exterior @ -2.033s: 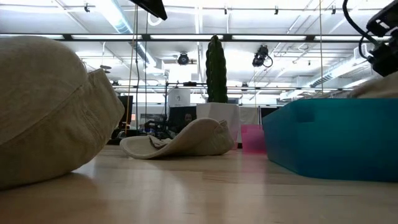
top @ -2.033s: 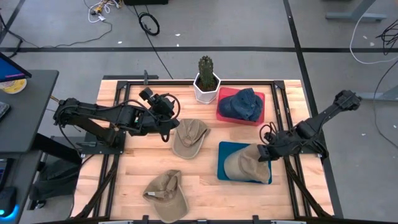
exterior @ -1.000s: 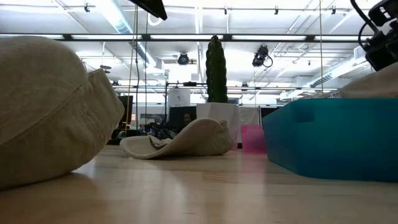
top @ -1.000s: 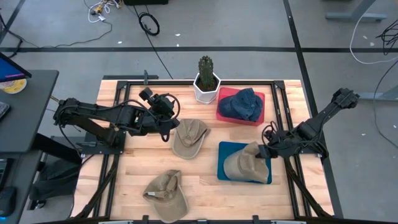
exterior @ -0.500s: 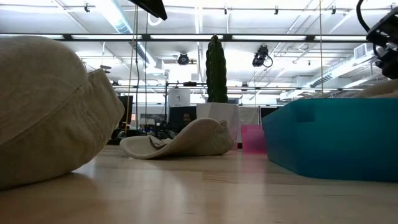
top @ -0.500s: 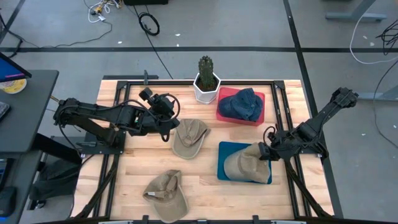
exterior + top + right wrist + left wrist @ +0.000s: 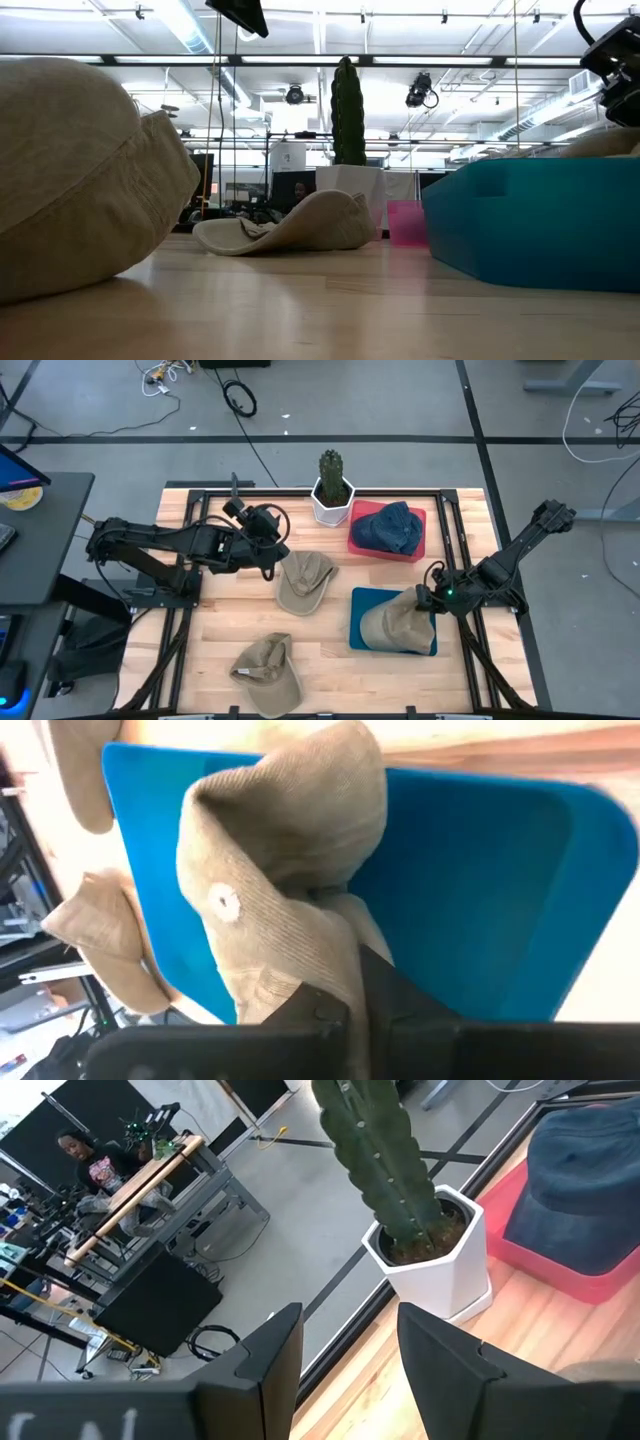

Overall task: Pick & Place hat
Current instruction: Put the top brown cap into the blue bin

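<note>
Placement is the step in hand, as I judge it: my right gripper (image 7: 432, 600) is pinched tight on a fold of the tan hat (image 7: 392, 622), whose crown already lies inside the blue tray (image 7: 358, 610) directly beneath my fingers. In my right wrist view the cloth bunches up into the closed jaws, a small round button (image 7: 222, 901) showing on top of the crown, and the blue tray wall spreads out beyond it on both sides. The fabric looks soft and creased, sagging wherever I do not hold it. The next move, I think, calls for parting the fingers and lifting straight up so the fold does not drag the hat out over the rim. My left gripper (image 7: 268, 532) waits well away, its jaws apart and empty.
</note>
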